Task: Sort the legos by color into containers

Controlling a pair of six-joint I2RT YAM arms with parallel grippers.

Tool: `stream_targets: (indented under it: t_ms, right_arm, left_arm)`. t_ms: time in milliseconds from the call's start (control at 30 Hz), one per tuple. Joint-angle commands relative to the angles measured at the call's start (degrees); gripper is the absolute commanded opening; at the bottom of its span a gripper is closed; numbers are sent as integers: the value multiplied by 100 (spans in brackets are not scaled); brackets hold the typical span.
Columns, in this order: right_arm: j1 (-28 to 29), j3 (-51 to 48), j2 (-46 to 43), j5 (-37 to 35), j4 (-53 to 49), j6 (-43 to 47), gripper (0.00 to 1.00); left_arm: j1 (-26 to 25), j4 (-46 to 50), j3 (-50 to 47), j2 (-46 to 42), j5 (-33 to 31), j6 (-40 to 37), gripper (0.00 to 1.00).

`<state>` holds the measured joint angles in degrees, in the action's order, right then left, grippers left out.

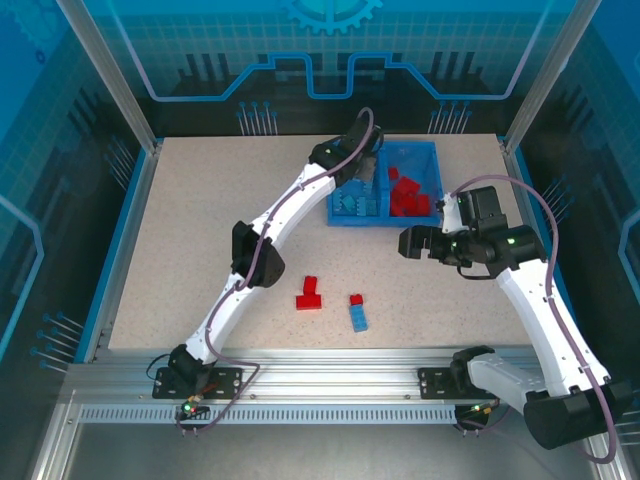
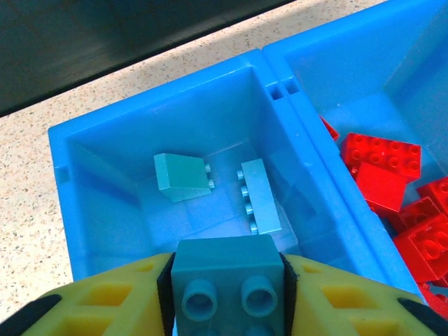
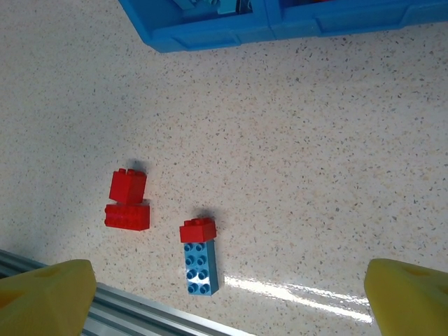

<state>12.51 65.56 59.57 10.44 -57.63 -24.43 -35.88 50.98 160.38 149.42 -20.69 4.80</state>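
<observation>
Left wrist: left tool clamps a light blue brick, studs toward camera, over the bin's left compartment. Right wrist: right tool spread wide, empty, above surface; loose blue brick, long axis 12–6 o'clock, red brick touching at 12.

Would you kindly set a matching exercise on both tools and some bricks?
1 left tool
2 right tool
3 heap of red studded plastic bricks
4 long light-blue studded plastic brick

A open above the speckled table
B in the blue plastic bin's right compartment
C lying beside a small red brick
D gripping a square light-blue brick

Pairs: 1-D, 2-A, 3-B, 4-C.
</observation>
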Motion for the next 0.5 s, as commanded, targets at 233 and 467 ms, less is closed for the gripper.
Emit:
stream_targets:
  t_ms: [233, 467]
  right_arm:
    - [97, 205, -103, -59, -188, -26, 100]
    - [175, 137, -93, -149, -190, -48, 100]
  left_arm:
    - [27, 32, 295, -69, 72, -152, 56]
    - [50, 487, 72, -961, 246, -198, 55]
